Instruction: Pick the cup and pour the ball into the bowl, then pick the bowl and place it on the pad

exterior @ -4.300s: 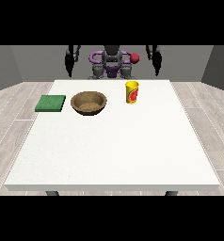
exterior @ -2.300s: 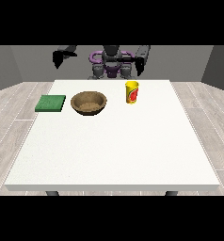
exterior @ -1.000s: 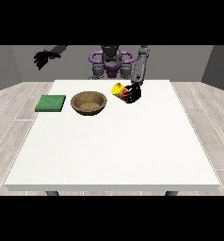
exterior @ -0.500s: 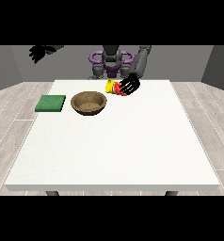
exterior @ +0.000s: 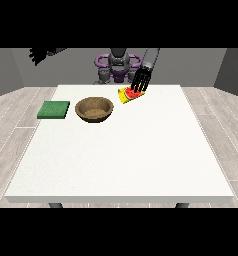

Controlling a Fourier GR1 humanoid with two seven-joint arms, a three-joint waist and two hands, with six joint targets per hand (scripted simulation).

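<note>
The white surface (exterior: 119,150) carries the wooden bowl (exterior: 94,109) and, at its left, the green pad (exterior: 53,109); the yellow cup (exterior: 129,94), upright beside the bowl a few seconds ago, is now lifted and tipped toward it, so the pour looks begun, though no ball is visible. The hand at the view's right (exterior: 140,81) has its fingers (exterior: 139,87) curled over the cup; the hand at the view's left (exterior: 39,52) hangs high, its fingers' state unclear.

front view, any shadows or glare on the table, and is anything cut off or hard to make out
Front view: light is even, with no glare on the white table; the bowl is shaded only inside. The robot hand at the view's left is dark against the wall, hard to read. The robot hand at the view's right partly covers the tilted yellow cup.
</note>
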